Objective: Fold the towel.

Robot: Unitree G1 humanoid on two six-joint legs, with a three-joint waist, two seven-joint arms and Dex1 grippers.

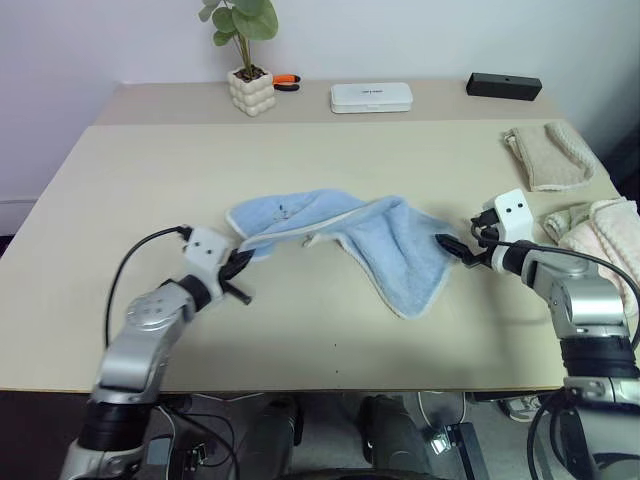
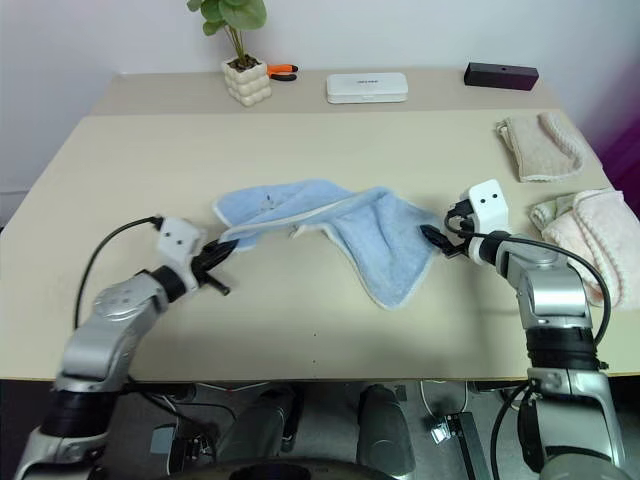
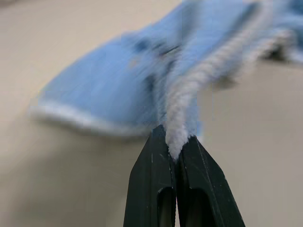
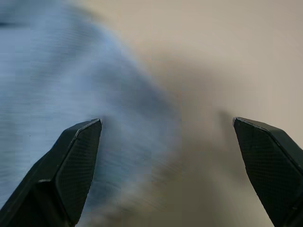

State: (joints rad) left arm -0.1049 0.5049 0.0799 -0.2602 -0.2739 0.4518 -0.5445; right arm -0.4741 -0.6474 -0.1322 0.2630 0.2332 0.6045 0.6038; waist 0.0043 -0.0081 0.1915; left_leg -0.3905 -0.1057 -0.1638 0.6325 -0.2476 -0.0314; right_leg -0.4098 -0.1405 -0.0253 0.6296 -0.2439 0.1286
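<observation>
Well in front of the potted plant [image 1: 246,62], near the middle of the tabletop [image 1: 130,180], the towel [image 1: 390,250] lies crumpled, one part doubled over and a corner drooping toward the near edge. It looks light, limp terry cloth: it will sag and drag rather than hold shape, so the firmer whitish stitched hem is the better place to grip. The left pincer [image 1: 240,262] is clamped tight on that hem at the towel's end below the plant, cloth bunched between its fingers. The right pincer [image 1: 455,248], at the towel's opposite end, stands spread wide and holds nothing; a corner hem there would suit it.
</observation>
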